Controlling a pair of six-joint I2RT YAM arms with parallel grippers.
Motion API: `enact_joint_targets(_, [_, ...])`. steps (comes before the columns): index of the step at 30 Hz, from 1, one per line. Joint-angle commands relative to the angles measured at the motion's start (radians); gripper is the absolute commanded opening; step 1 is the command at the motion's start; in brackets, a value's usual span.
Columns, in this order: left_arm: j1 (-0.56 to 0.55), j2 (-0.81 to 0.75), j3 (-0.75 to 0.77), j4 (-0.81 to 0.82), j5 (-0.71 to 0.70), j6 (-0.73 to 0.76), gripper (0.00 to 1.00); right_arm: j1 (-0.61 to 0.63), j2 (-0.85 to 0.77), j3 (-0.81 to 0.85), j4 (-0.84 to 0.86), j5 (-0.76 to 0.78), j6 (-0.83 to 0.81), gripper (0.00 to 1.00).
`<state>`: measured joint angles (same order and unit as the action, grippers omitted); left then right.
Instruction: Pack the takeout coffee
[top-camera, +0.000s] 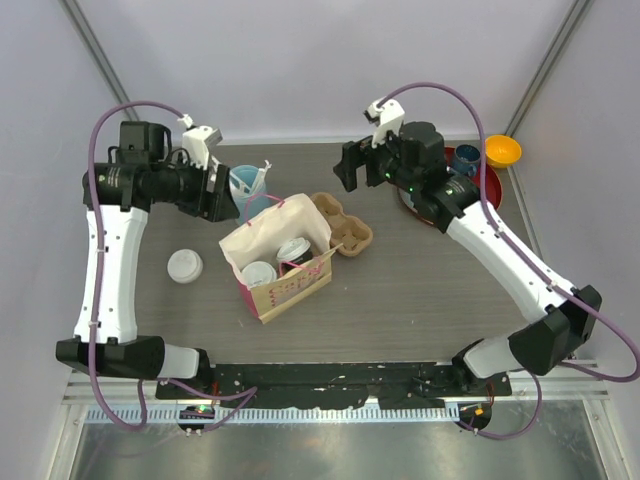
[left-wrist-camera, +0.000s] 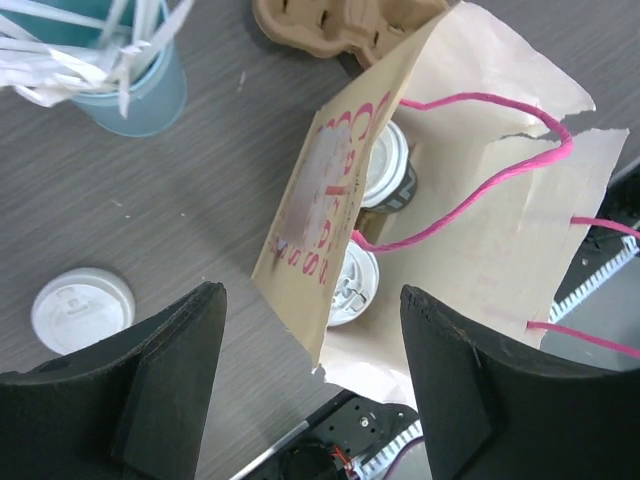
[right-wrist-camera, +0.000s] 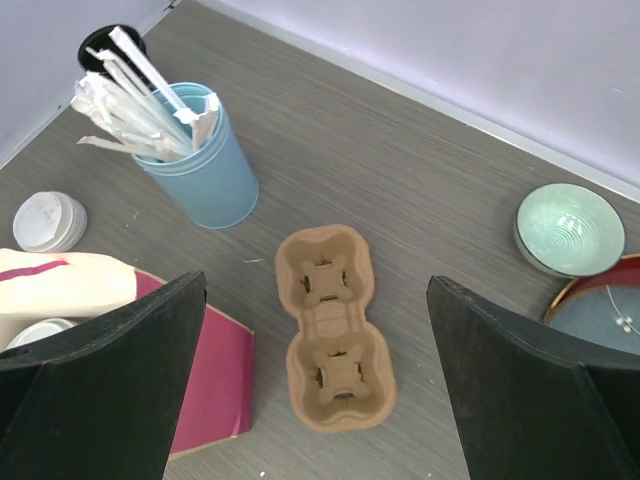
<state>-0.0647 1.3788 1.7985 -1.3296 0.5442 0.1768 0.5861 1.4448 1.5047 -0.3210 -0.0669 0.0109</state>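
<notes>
Grey wood-grain tabletop (top-camera: 420, 300), pale walls behind. Two takeout cups, near cup (top-camera: 259, 273) & far cup (top-camera: 295, 251), upright side by side inside paper bag (top-camera: 290, 290) mid-table, white lids up. Prob. light, thin-walled paper: easily crushed, lids apt to pop, fill level not visible. If moved at all, best taken gently round the body below the lid; looks packed already. Bag soft, mouth gaping, pink handles (left-wrist-camera: 480, 96) flopped across opening, apt to snag a finger.

Left gripper (left-wrist-camera: 312, 300) spread wide, holding nothing, hovering over bag's edge. Right gripper (right-wrist-camera: 318, 283) likewise wide apart & empty, above cardboard carrier (right-wrist-camera: 330, 325), just beside bag on its far-right side. Light-blue utensil cup (top-camera: 247, 183) right behind bag, close to left wrist: knock risk. White lid (top-camera: 184, 265) left of bag, apart. Green bowl (right-wrist-camera: 570, 228) & orange dish (top-camera: 503, 151) far right, out of the way.
</notes>
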Motion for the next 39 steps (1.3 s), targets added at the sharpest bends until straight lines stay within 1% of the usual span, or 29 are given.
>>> enact_joint_targets(1, [0.020,-0.038,0.062,0.076,-0.082,-0.036,0.73,-0.035,-0.102,-0.049,0.091,-0.019,0.055,0.96])
enact_joint_targets(2, [0.023,-0.038,0.059,0.104,-0.104,-0.043,0.70,-0.042,-0.107,-0.057,0.092,-0.028,0.055,0.96])
enact_joint_targets(3, [0.031,-0.038,0.042,0.133,-0.159,-0.063,0.57,-0.046,-0.109,-0.066,0.091,-0.051,0.052,0.96])
enact_joint_targets(4, [0.034,-0.034,0.030,0.198,-0.180,-0.072,0.49,-0.048,-0.110,-0.070,0.092,-0.057,0.044,0.96])
enact_joint_targets(5, [0.037,-0.024,0.016,0.232,-0.200,-0.086,0.34,-0.049,-0.110,-0.073,0.092,-0.063,0.044,0.96])
enact_joint_targets(6, [0.040,-0.014,-0.005,0.266,-0.251,-0.098,0.30,-0.049,-0.110,-0.081,0.092,-0.071,0.041,0.96])
enact_joint_targets(7, [0.042,-0.003,-0.008,0.323,-0.277,-0.123,0.29,-0.049,-0.109,-0.083,0.091,-0.074,0.037,0.96])
enact_joint_targets(8, [0.042,0.031,-0.008,0.351,-0.306,-0.131,0.28,-0.049,-0.106,-0.086,0.092,-0.076,0.037,0.96])
enact_joint_targets(10, [0.042,0.064,-0.002,0.427,-0.369,-0.149,0.31,-0.051,-0.101,-0.092,0.097,-0.085,0.034,0.95])
enact_joint_targets(11, [0.042,0.098,0.004,0.447,-0.381,-0.152,0.32,-0.049,-0.098,-0.096,0.099,-0.088,0.034,0.95])
enact_joint_targets(15, [0.042,0.199,0.048,0.513,-0.414,-0.166,0.32,-0.049,-0.078,-0.095,0.100,-0.097,0.035,0.95])
enact_joint_targets(21, [0.042,0.351,0.134,0.507,-0.440,-0.171,0.35,-0.051,-0.054,-0.095,0.096,-0.097,0.038,0.95])
enact_joint_targets(24, [0.042,0.393,0.162,0.494,-0.446,-0.171,0.34,-0.049,-0.054,-0.098,0.096,-0.116,0.028,0.95])
enact_joint_targets(27, [0.042,0.407,0.168,0.489,-0.417,-0.171,0.34,-0.049,-0.057,-0.098,0.088,-0.110,0.017,0.95])
enact_joint_targets(30, [0.040,0.414,0.168,0.486,-0.385,-0.171,0.29,-0.051,-0.058,-0.101,0.079,-0.102,0.006,0.95])
enact_joint_targets(31, [0.042,0.422,0.168,0.487,-0.379,-0.196,0.29,-0.051,-0.061,-0.103,0.077,-0.102,0.003,0.95])
enact_joint_targets(35, [0.040,0.456,0.202,0.454,-0.369,-0.198,0.29,-0.051,-0.066,-0.109,0.076,-0.105,0.000,0.95])
enact_joint_targets(39, [0.040,0.480,0.220,0.435,-0.389,-0.192,0.31,-0.049,-0.069,-0.112,0.074,-0.109,-0.003,0.95])
